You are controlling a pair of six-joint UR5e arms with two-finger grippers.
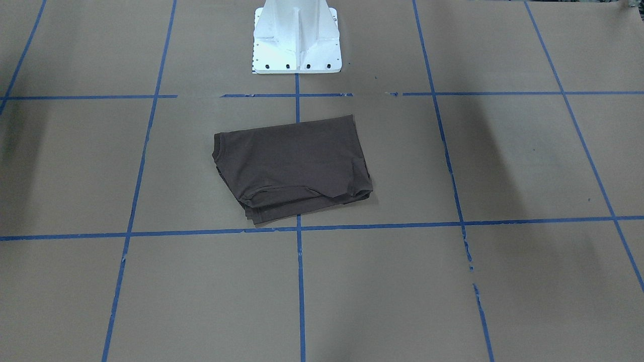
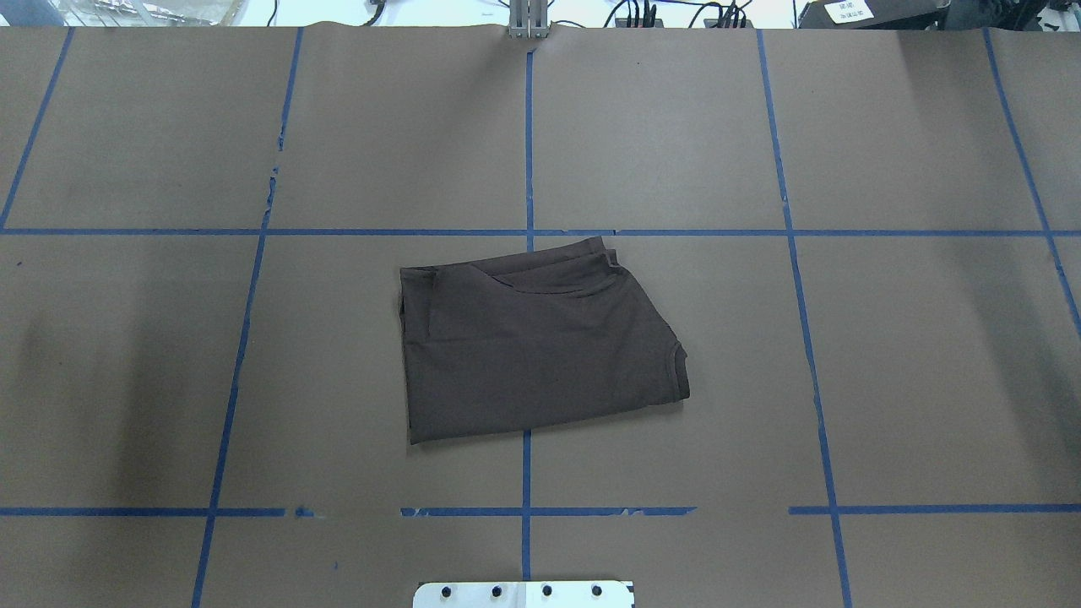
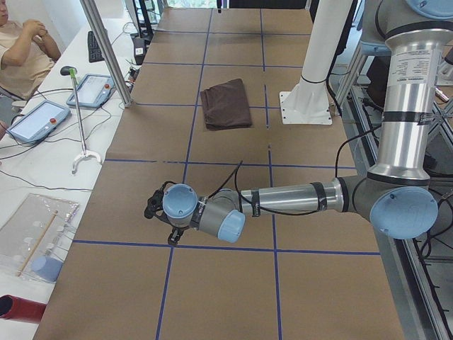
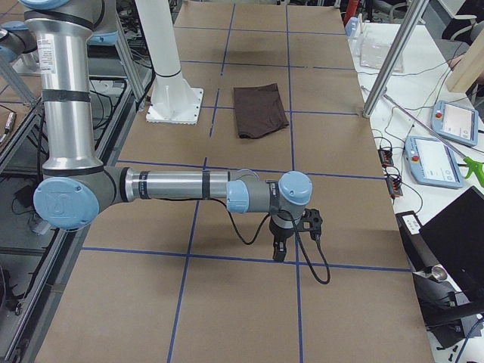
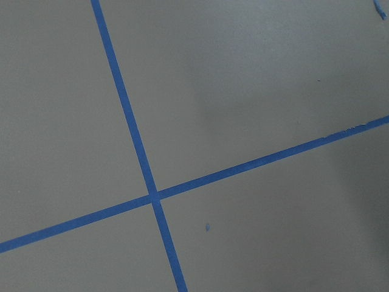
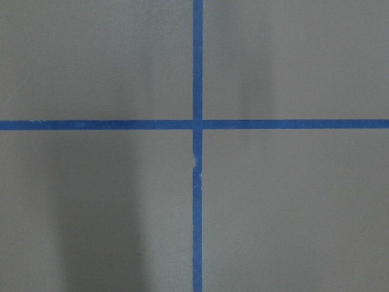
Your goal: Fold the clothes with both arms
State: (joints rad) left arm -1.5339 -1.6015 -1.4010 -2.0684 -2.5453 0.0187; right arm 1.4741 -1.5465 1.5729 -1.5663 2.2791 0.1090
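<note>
The clothes are one dark brown T-shirt [image 1: 294, 166] [image 2: 540, 346], folded into a compact stack in the middle of the table in front of the robot's base. Its ribbed collar edge shows at one side. In the side views it is the small dark patch far from both grippers [image 3: 225, 105] [image 4: 260, 110]. The left gripper [image 3: 172, 239] hangs over bare paper near the table's left end. The right gripper [image 4: 278, 249] hangs over bare paper near the right end. Both are open. Both wrist views show only brown paper and blue tape.
Brown paper with a blue tape grid [image 2: 528, 169] covers the table. The white pedestal base [image 1: 297, 40] [image 3: 306, 106] stands behind the shirt. Metal posts [image 3: 106, 49] [image 4: 386, 68], teach pendants [image 3: 90, 91] [image 4: 435, 159] and a seated person [image 3: 25, 42] are along the operators' side.
</note>
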